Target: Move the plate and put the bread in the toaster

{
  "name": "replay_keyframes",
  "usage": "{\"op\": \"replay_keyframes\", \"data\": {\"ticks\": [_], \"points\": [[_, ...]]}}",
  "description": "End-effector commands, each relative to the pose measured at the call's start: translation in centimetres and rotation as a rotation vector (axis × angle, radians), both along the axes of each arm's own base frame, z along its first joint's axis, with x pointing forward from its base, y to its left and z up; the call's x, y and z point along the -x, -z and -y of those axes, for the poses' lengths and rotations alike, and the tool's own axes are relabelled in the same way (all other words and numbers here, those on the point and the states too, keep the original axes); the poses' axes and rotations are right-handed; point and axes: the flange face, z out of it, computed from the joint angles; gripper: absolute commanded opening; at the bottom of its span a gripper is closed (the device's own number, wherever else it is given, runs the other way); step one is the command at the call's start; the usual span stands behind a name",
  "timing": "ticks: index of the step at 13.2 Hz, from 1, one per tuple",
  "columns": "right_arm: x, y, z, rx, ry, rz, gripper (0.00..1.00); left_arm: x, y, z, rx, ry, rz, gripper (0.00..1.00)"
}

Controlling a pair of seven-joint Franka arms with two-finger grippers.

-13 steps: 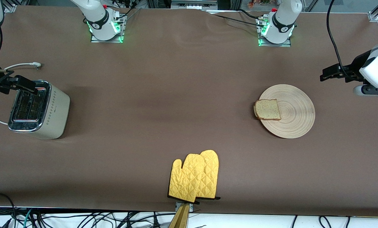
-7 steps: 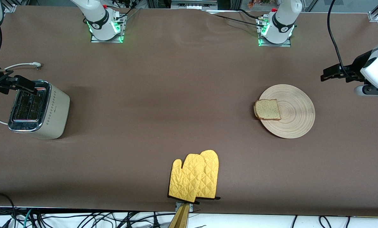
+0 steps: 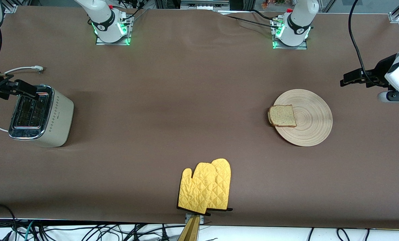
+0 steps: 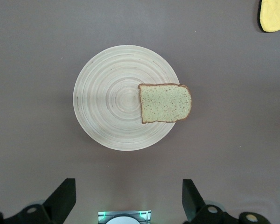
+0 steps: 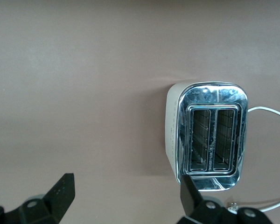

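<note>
The pale wooden plate lies toward the left arm's end of the table. The bread rests on the plate's rim on the side toward the right arm and overhangs it a little. My left gripper hovers open and empty over bare table beside the plate. In the left wrist view the plate and bread lie ahead of the left gripper. The cream toaster stands at the right arm's end, both slots empty. My right gripper hangs open over its edge. The right wrist view shows the toaster beside the right gripper.
A pair of yellow oven mitts lies near the table's front edge, mid-table; one mitt tip shows in the left wrist view. The toaster's white cord trails on the cloth. A brown cloth covers the table.
My left gripper has drifted slightly toward the left arm's end of the table. Plate, bread, toaster and the right arm have not moved.
</note>
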Motion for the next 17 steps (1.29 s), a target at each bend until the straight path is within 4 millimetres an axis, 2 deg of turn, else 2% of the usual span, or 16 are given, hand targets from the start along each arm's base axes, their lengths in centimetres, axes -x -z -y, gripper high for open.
{"op": "replay_keyframes", "data": {"ticks": [1, 7, 11, 14, 17], "points": [[-0.1, -0.6, 0.4, 0.011, -0.013, 0.007, 1.0, -0.1, -0.2, -0.2, 0.032, 0.013, -0.005, 1.0], [-0.2, -0.5, 0.5, 0.012, -0.011, 0.007, 1.0, -0.2, 0.3, -0.4, 0.033, 0.011, -0.012, 1.0], [-0.2, -0.5, 0.6, 0.012, -0.01, 0.007, 1.0, -0.3, 1.4, -2.8, 0.064, -0.017, -0.027, 1.0], [-0.2, -0.5, 0.6, 0.012, -0.01, 0.007, 1.0, -0.3, 3.7, -6.3, 0.144, 0.066, -0.029, 1.0], [-0.2, -0.5, 0.6, 0.012, -0.01, 0.007, 1.0, -0.2, 5.7, -9.0, 0.167, 0.086, -0.032, 1.0]]}}
